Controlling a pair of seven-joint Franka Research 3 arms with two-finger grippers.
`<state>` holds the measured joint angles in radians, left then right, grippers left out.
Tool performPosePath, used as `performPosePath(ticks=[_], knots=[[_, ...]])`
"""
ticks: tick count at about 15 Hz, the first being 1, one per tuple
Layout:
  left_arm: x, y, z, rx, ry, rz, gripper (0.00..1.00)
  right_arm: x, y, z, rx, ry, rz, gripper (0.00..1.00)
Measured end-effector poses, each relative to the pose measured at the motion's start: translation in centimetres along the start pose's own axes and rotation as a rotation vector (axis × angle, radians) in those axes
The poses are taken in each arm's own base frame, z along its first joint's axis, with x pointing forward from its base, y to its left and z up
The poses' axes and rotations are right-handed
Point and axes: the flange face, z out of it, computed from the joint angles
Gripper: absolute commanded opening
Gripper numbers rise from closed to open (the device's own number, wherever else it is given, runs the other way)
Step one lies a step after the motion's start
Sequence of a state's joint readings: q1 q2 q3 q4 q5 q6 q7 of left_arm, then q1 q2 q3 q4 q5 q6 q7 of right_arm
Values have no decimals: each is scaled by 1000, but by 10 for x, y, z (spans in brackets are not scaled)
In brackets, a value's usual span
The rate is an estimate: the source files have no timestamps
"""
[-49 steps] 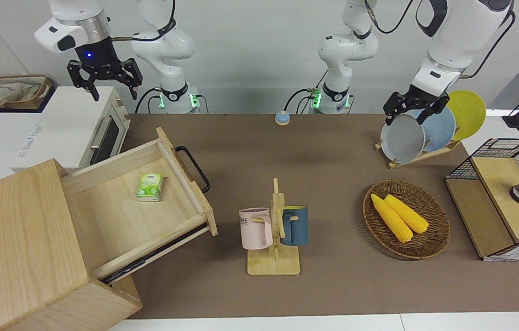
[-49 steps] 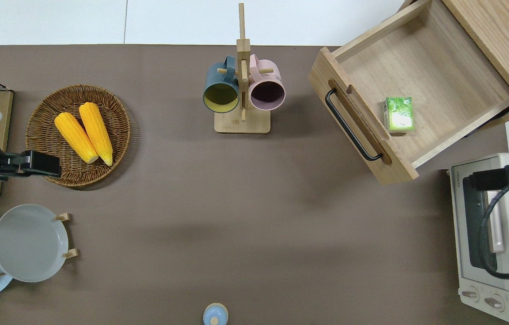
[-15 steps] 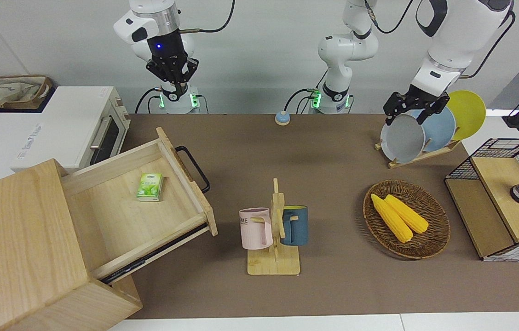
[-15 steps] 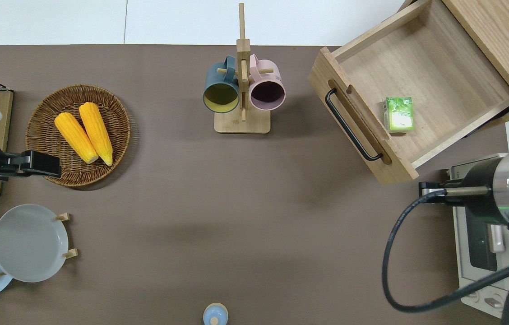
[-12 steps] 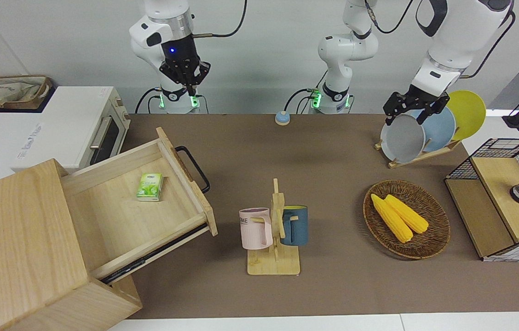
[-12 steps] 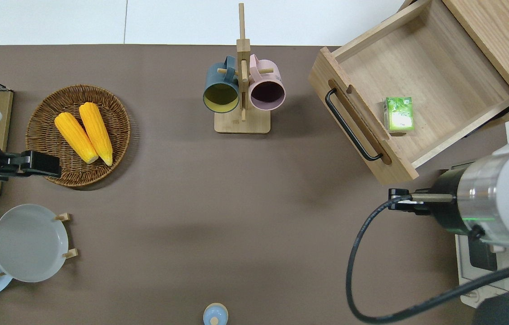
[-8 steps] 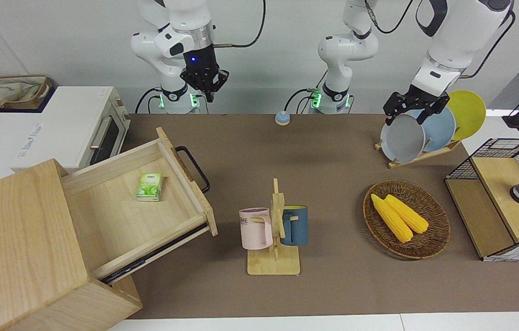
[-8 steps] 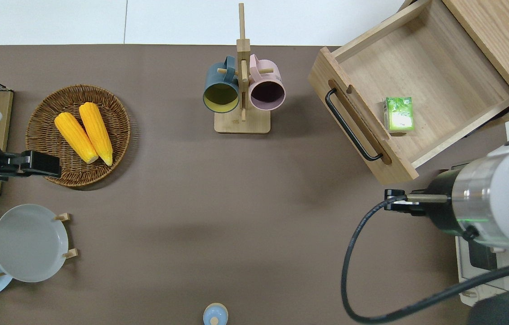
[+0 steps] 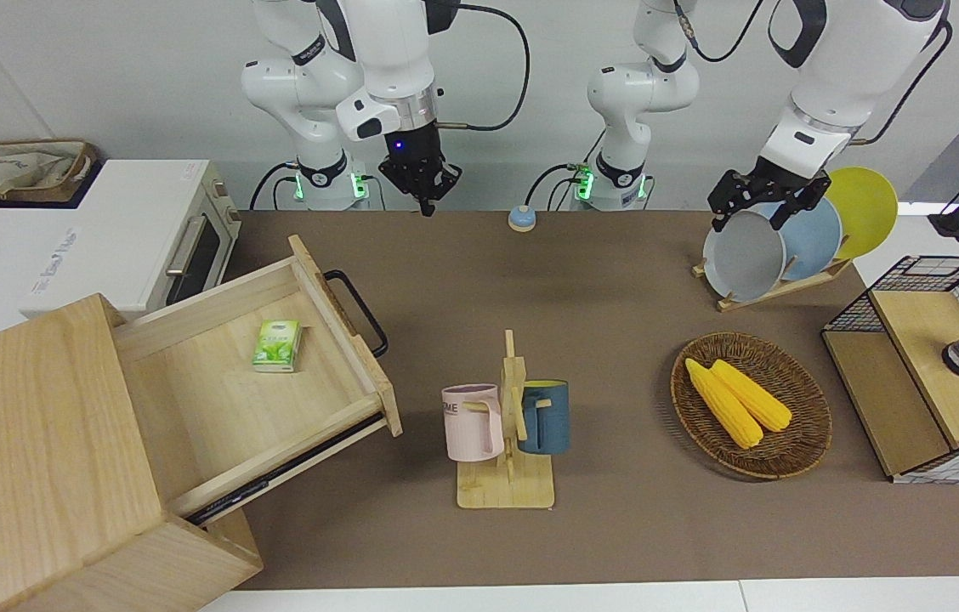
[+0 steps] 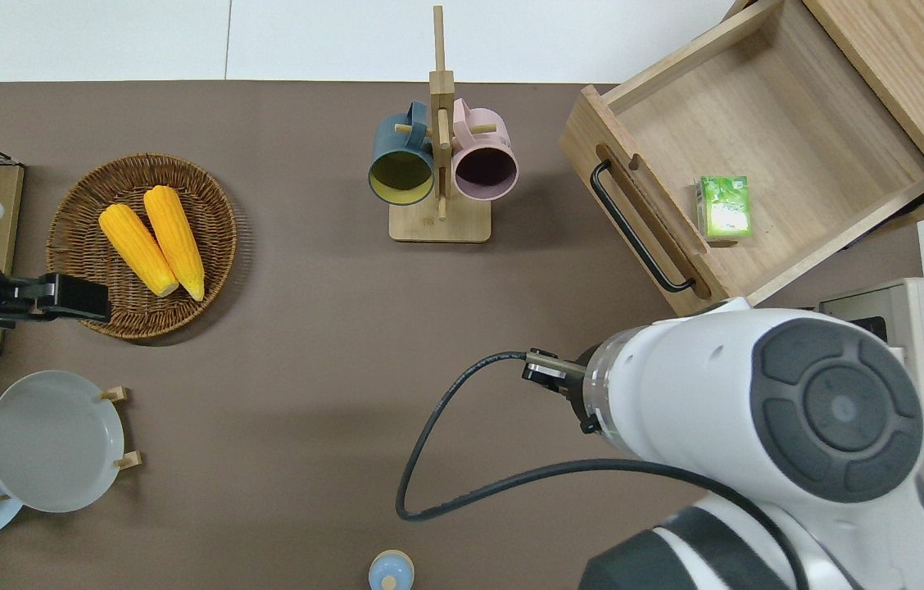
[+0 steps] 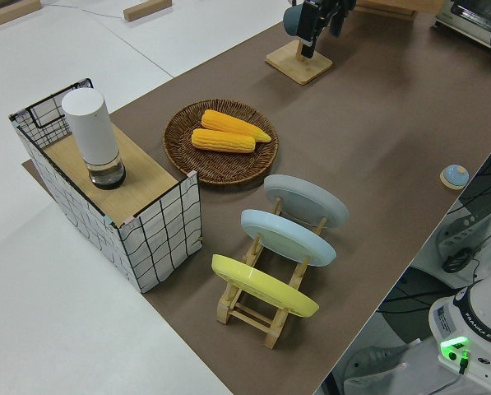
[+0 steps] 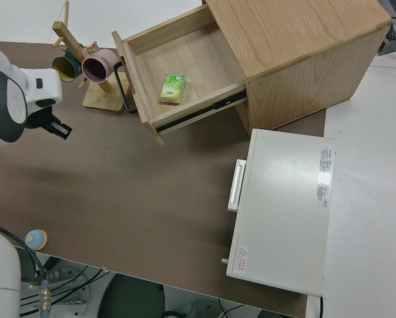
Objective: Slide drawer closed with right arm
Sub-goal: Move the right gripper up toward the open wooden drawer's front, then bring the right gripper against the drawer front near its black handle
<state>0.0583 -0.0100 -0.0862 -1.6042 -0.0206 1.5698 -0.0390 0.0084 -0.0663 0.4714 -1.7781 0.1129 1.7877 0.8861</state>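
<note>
The drawer stands pulled far out of the light-wood cabinet at the right arm's end of the table. Its black loop handle faces the table's middle. A green tissue pack lies inside it. The drawer also shows in the overhead view and the right side view. My right gripper, blue light on, points down with fingers together and holds nothing. It hangs over bare mat, well clear of the handle; in the overhead view it shows at the arm's tip. The left arm is parked.
A white toaster oven stands beside the cabinet, nearer to the robots. A mug rack with two mugs stands mid-table, close to the drawer front. A corn basket, plate rack, wire-grid box and blue button lie toward the left arm's end.
My right arm has swung from over the toaster oven toward the table's middle and come lower. Its fingers, wide open 3.3 s ago, are now together. The drawer has not moved.
</note>
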Motion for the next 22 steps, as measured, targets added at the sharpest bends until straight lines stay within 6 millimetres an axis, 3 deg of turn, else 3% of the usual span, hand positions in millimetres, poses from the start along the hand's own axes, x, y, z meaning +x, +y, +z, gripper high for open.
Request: performPosePath(ticks=[11, 22], knots=[[0, 0, 0, 0, 0, 0, 995, 30, -13, 48, 27, -44, 286, 0], [0, 0, 0, 0, 0, 0, 995, 58, 12, 50, 1, -48, 340, 0]])
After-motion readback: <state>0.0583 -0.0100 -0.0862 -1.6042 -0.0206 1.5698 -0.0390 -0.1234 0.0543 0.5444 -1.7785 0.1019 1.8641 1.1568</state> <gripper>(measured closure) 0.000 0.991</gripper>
